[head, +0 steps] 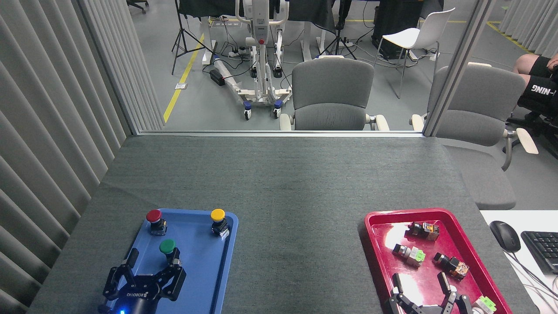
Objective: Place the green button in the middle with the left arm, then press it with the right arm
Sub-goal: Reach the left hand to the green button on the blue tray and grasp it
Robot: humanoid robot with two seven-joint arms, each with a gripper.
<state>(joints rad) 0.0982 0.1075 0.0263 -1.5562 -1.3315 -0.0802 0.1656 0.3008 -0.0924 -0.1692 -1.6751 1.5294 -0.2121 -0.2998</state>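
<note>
The green button point(168, 247) stands upright in the blue tray point(226, 261) at the near left of the dark grey table point(283, 183), nearer the robot than the tray's other 2 buttons. The red button point(154, 220) sits toward the far left corner and the yellow button point(219, 220) toward the far right corner of the same tray.

The left gripper point(153, 264) reaches in over the near end of the blue tray, its 2 fingers spread apart. The right finger is well above the green button, only overlapping its black body in the view; the left finger is clear of it, so nothing is clamped. A blue light glows at the gripper's base.

The right gripper point(420, 285) hovers over the near end of the red tray point(375, 244), its fingers also spread and holding nothing. Several small switches lie in that tray, including a light-green-faced switch point(412, 255). The middle of the table point(301, 244), between the 2 trays, is bare felt.
</note>
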